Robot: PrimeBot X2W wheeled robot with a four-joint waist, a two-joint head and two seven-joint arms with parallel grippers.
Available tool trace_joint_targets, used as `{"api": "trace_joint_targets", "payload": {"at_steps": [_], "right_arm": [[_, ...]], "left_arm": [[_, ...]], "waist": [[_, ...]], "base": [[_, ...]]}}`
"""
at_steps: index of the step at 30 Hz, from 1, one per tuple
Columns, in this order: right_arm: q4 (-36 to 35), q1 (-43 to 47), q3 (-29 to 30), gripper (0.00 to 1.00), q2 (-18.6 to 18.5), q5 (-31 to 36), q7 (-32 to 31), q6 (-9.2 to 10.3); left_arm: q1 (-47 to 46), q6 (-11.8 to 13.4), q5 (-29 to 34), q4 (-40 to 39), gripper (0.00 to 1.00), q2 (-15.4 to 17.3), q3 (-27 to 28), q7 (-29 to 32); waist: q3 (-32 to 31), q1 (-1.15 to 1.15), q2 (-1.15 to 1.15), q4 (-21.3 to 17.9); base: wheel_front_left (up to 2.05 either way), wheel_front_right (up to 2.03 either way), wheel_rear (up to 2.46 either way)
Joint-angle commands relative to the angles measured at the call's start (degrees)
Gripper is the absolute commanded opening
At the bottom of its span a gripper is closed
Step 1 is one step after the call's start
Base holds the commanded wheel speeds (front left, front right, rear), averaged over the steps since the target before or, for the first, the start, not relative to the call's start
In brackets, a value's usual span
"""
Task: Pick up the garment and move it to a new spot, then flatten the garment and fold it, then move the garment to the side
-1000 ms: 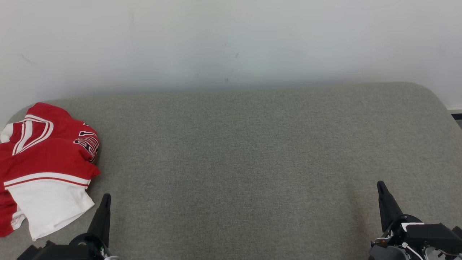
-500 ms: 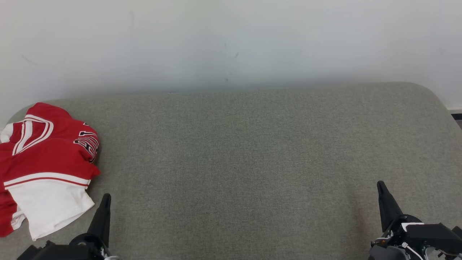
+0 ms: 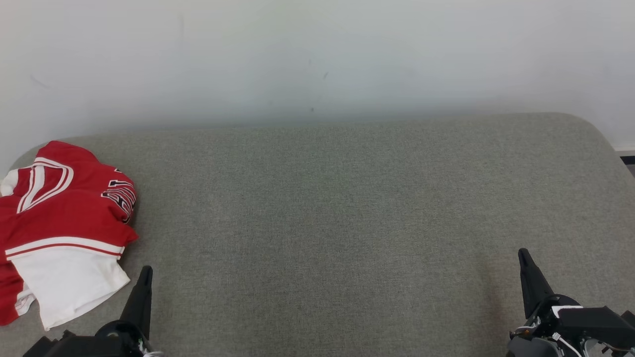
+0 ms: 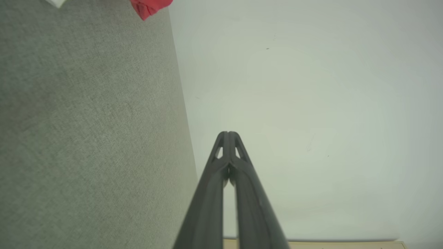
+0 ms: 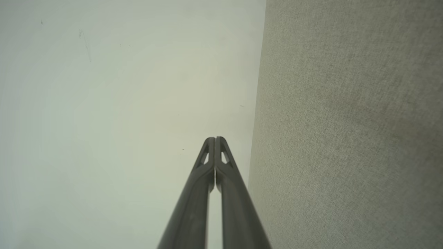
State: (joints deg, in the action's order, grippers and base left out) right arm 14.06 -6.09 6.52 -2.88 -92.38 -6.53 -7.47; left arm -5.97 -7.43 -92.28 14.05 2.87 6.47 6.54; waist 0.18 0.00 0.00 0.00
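Note:
The garment (image 3: 59, 223) is a red and white jersey with dark lettering, lying crumpled at the far left of the grey fabric surface (image 3: 337, 223). A red corner of the garment (image 4: 150, 7) shows at the top of the left wrist view. My left gripper (image 3: 145, 271) is at the lower left, just right of the garment's white hem and apart from it. It is shut with nothing in it, fingertips together (image 4: 228, 133). My right gripper (image 3: 522, 253) is held above the surface at the lower right, far from the garment. Its fingers are pressed together and empty (image 5: 215, 138).
A pale wall (image 3: 317, 54) rises right behind the grey surface. The surface rounds off at its back right corner (image 3: 590, 124), with a strip of floor (image 3: 627, 161) beyond. Wide bare fabric lies between the two grippers.

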Motion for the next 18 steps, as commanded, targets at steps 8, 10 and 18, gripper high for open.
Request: {"api": "trace_joint_targets", "payload": {"at_steps": [8,10,18], "right_arm": [[0.04,-0.38,0.05,0.0,0.08,-0.06,-0.03,-0.05],[0.04,-0.38,0.05,0.0,0.08,-0.06,-0.03,-0.05],[1.46,1.15,-0.19,1.0,0.12,0.02,0.12,0.09]], "left_arm": [[-0.62,-0.17,-0.27,0.06,0.0,-0.04,0.14,0.06],[-0.62,-0.17,-0.27,0.06,0.0,-0.04,0.14,0.06],[1.17,0.11,0.01,1.27,1.0,-0.27,-0.21,-0.19]], "waist": [[0.0,0.0,0.0,0.0],[0.0,0.0,0.0,0.0],[0.01,0.0,0.0,0.0]], "base": [[0.0,0.0,0.0],[0.0,0.0,0.0],[0.0,0.0,0.0]]}}
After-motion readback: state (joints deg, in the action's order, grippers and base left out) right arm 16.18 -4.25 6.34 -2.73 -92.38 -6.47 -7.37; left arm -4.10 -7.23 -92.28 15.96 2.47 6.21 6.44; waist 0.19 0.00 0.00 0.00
